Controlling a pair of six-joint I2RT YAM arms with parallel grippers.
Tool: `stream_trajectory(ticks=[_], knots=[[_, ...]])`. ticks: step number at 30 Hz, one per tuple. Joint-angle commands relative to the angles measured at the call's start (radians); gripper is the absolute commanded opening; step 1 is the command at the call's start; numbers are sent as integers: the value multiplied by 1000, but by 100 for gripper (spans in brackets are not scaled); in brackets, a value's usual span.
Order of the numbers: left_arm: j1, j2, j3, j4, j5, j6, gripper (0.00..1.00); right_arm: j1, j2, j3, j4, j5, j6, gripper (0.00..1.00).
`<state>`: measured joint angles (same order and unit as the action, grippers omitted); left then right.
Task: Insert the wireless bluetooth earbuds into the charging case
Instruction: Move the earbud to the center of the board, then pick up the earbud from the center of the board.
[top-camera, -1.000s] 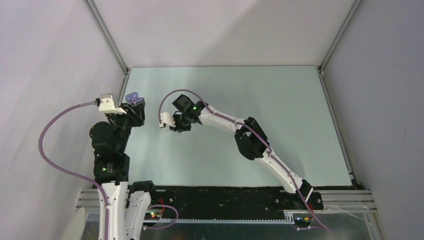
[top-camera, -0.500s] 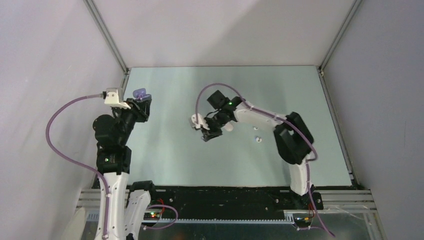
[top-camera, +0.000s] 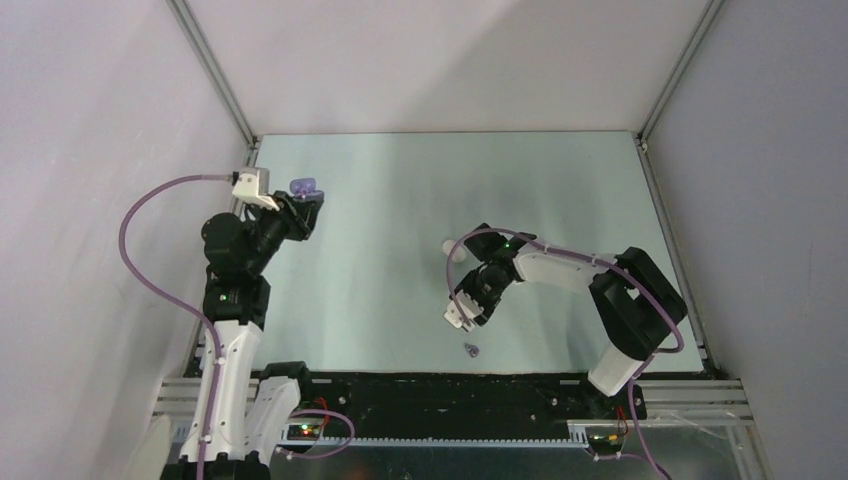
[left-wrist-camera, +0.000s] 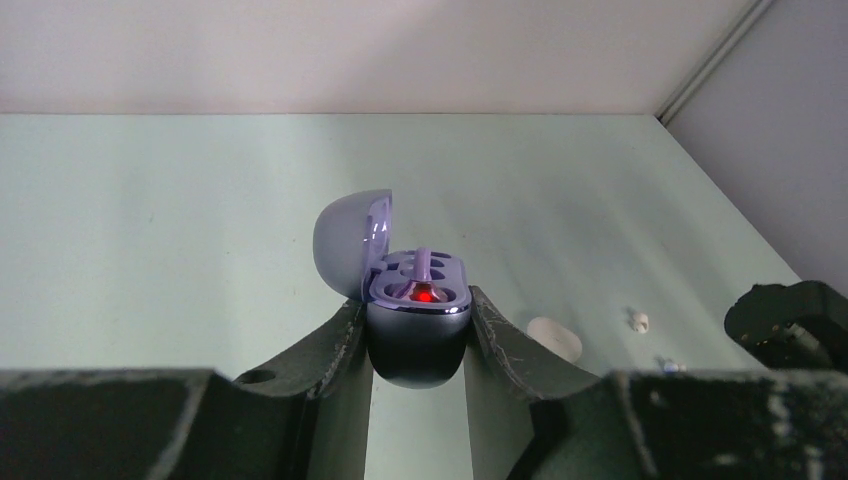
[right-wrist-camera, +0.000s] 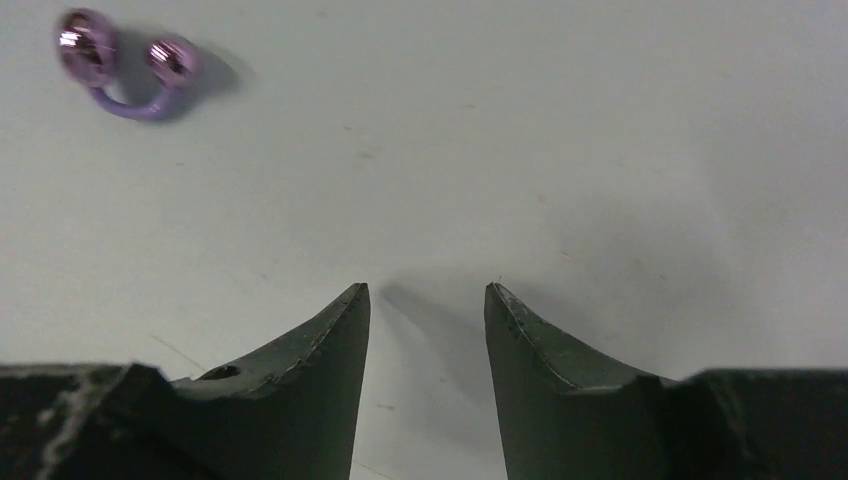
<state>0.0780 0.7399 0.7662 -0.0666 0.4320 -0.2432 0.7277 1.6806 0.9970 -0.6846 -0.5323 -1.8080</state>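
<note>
Between the fingers of the left end effector (left-wrist-camera: 417, 300), the case (left-wrist-camera: 418, 345) was held clamped, clear of the surface (left-wrist-camera: 150, 220). Its lid (left-wrist-camera: 348, 240) was swung open to the left in the wrist view. Inside the case a red light (left-wrist-camera: 422, 295) was seen glowing below a lilac stem (left-wrist-camera: 422, 262). Well apart from the case, toward the right arm's side and the near edge, an earbud (right-wrist-camera: 128, 103) was seen lying: a lilac arc joining two shiny beads. The right end effector (right-wrist-camera: 427, 295) was likewise placed well away from the case, its jaws about half open over bare surface. Beyond the case and to its right, a white oval (left-wrist-camera: 555, 338) and a smaller white bit (left-wrist-camera: 637, 321) were seen lying.
</note>
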Motion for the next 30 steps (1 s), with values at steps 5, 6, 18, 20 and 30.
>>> stream_trajectory(ticks=[5, 6, 18, 20, 30], knots=[[-40, 6, 0, 85, 31, 30, 0, -13, -151, 23, 43, 43, 256, 52], [-41, 7, 1, 81, 26, 30, 0, -15, -163, 24, 30, 34, 291, 50], [-41, -24, -17, -21, 17, 32, 0, 8, -184, 82, -33, -46, 1309, 23], [-41, -28, -16, -34, 13, 36, 0, 7, -188, 46, 28, -29, 1506, 25], [-42, -45, -44, -57, 18, 27, 0, 43, -101, -7, 55, 53, 1704, 29]])
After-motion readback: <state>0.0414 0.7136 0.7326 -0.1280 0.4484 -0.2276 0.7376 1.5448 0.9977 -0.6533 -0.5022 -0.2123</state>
